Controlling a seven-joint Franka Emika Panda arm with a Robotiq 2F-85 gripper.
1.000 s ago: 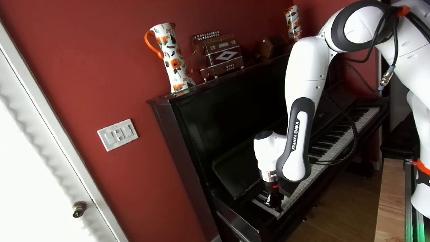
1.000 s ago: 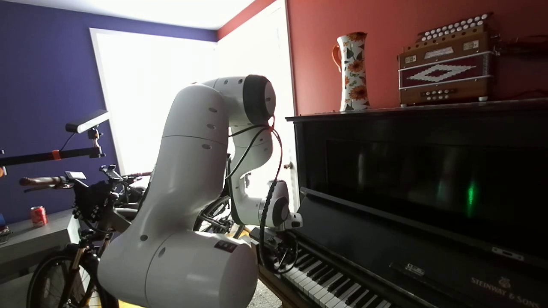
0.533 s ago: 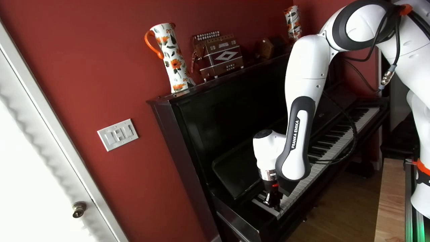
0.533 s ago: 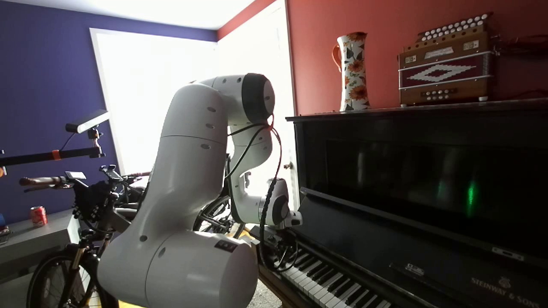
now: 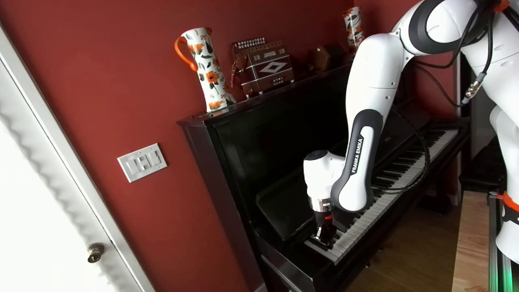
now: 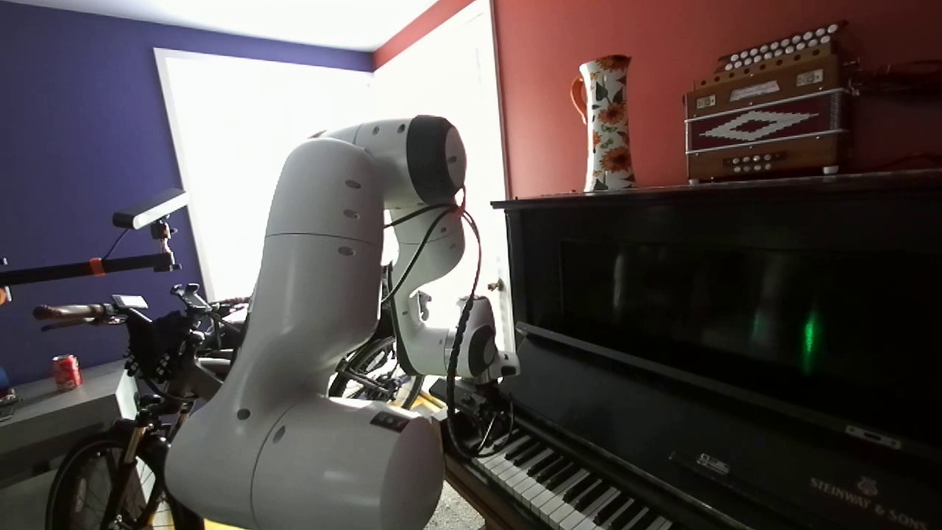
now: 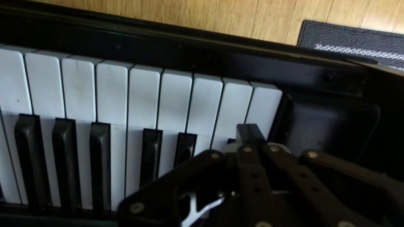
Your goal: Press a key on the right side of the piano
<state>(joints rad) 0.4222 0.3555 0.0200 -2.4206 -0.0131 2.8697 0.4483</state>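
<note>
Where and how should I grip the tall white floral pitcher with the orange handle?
Probably by the curved orange handle, from the side away from the brown wooden accordion: the handle's loop juts from the upright white pitcher on that side. Open the shut black gripper first.

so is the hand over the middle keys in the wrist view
No, the hand is by the last white key at one end of the piano.

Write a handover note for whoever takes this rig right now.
Gripper: shut, empty, by the end white key; contact unclear.
Steinway & Sons upright piano: keyboard uncovered; gripper is at its left end as one faces it.
Done: gripper placed at the keyboard; no press can be confirmed.
To do: press a key on the right side; first check whose right is meant.
</note>
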